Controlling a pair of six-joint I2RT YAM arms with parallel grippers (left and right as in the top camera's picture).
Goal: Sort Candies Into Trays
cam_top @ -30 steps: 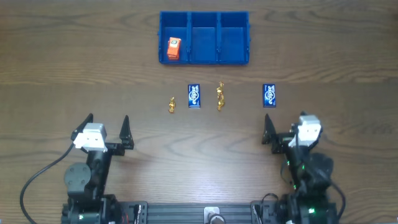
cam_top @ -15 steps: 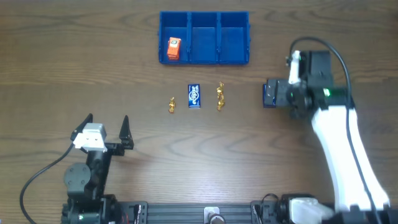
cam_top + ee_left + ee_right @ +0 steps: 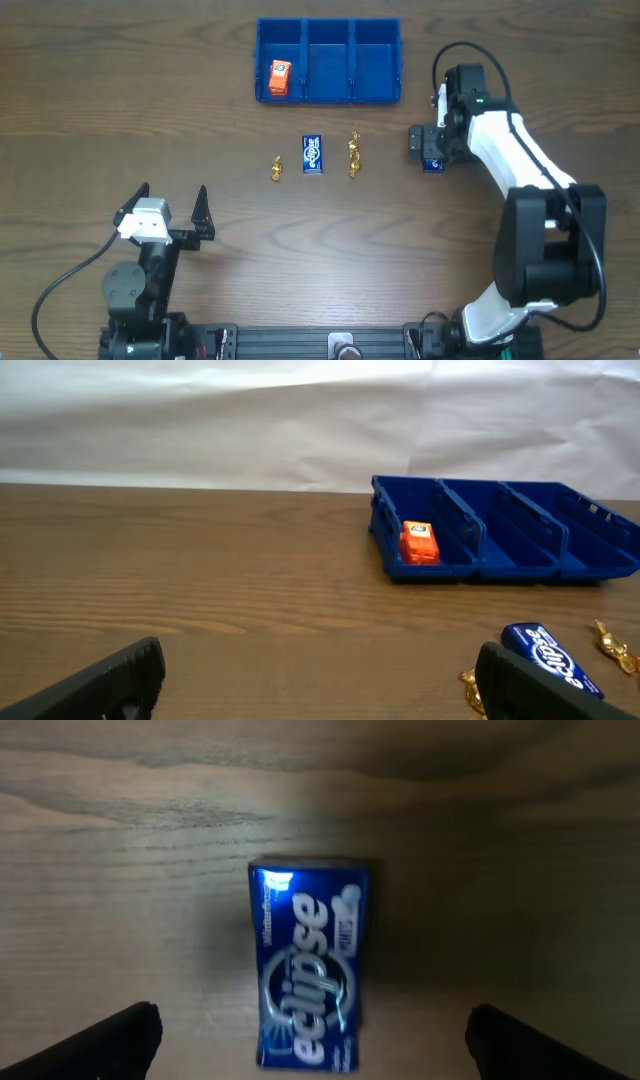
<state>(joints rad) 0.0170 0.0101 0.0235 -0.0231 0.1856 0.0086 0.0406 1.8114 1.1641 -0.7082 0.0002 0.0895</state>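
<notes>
Now my right gripper [image 3: 312,1042] hangs spread wide over the blue candy pack [image 3: 310,975]; left gripper [image 3: 172,195] equally wide.

In the top view, my right pincer [image 3: 427,149] covers most of the blue candy pack [image 3: 433,166] beneath it. The left wrist view's edge cuts off the tray's [image 3: 520,570] end.
</notes>
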